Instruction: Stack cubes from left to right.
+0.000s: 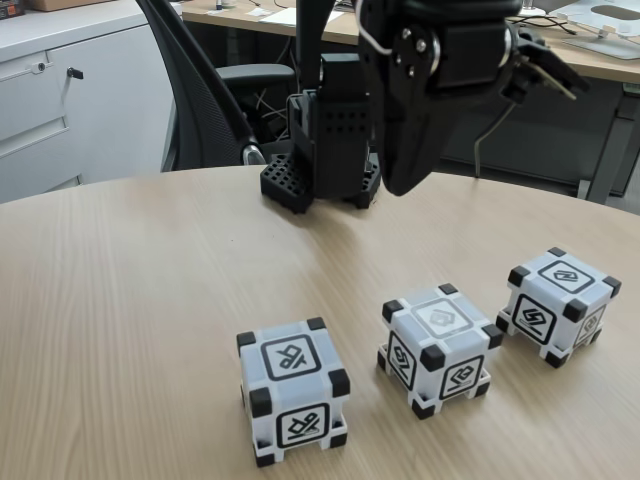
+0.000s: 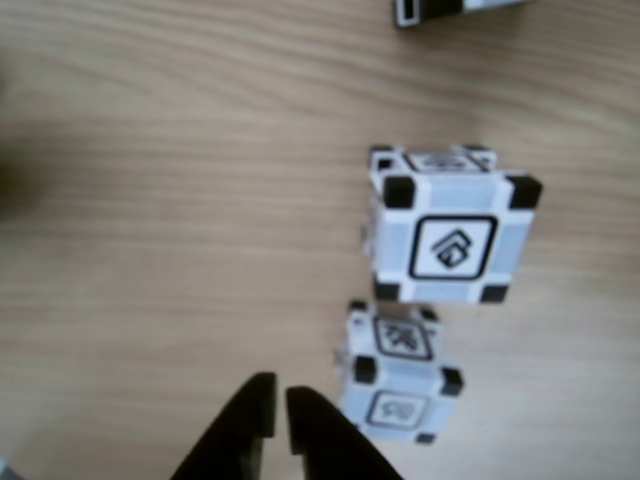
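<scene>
Three white cubes with black corners stand in a row on the wooden table: the left cube, the middle cube and the right cube, all apart from each other. My black gripper hangs high above the table behind the row, holding nothing. In the other view the gripper enters from the bottom edge, its fingers together with only a thin slit and nothing between them. One cube sits just to its right, untouched, another cube lies beyond, and a third cube is cut off by the top edge.
The arm's black base stands at the far middle of the table. Behind it are a black office chair, white cabinets and a desk. Bare wood stretches to the left of the cubes.
</scene>
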